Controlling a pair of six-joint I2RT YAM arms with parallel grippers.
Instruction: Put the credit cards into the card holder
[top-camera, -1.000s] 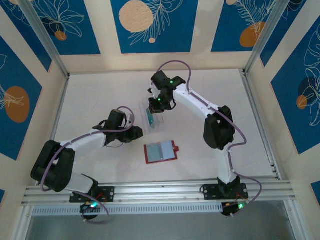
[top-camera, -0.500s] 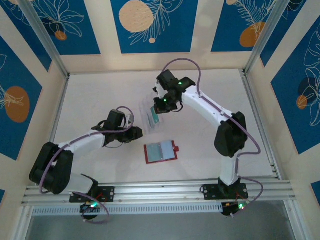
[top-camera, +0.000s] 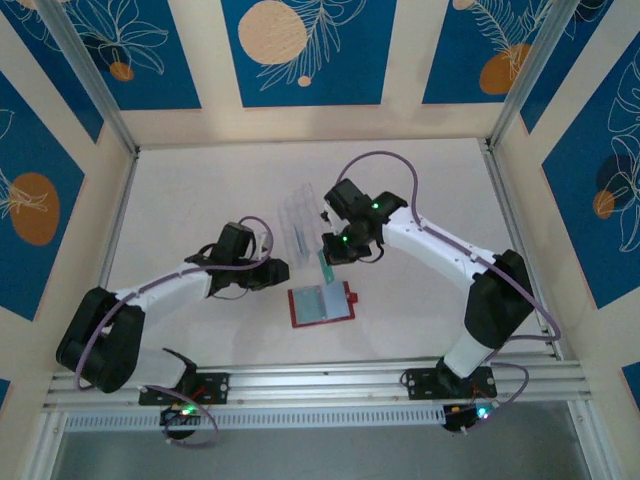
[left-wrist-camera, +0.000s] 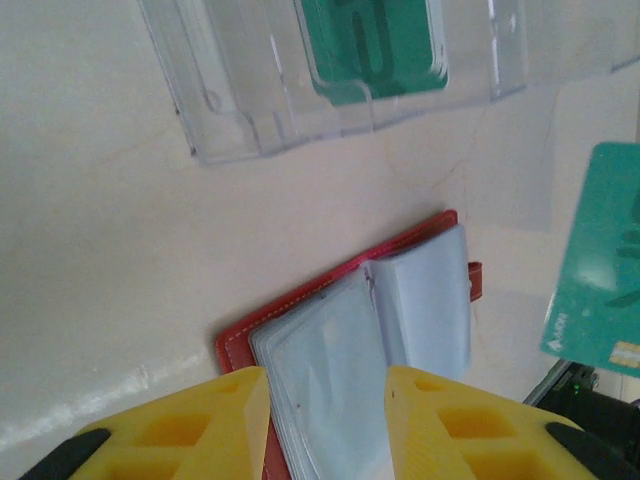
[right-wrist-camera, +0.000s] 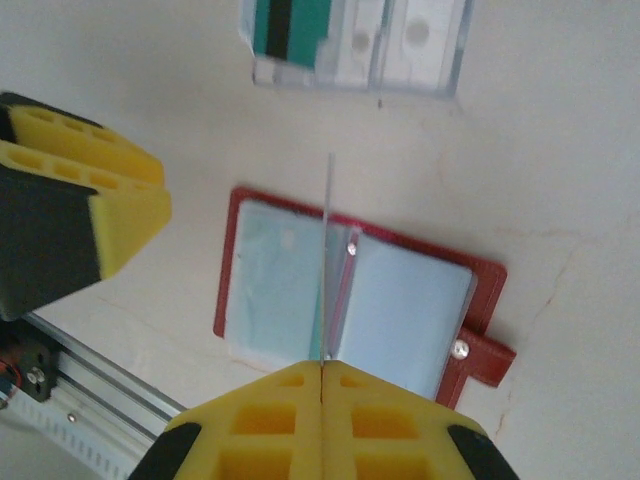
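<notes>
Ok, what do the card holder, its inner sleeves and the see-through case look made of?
The card holder: likely leather or leatherette, red, matte, with pale stitching along the edge. Its sleeves: soft clear plastic, slightly cloudy and bowed. The case: rigid clear plastic, glossy, with moulded ridges and sharp highlights.

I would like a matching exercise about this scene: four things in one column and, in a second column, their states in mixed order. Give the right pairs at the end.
Column 1
1. card holder
2. clear case
3. right gripper
4. left gripper

Column 2
a. shut on the lifted card, which is teal
b. lies open, clear sleeves facing up
c. jaws apart, holding nothing
d. has the stored card, also teal, inside

Pairs: 1-b, 2-d, 3-a, 4-c
</notes>
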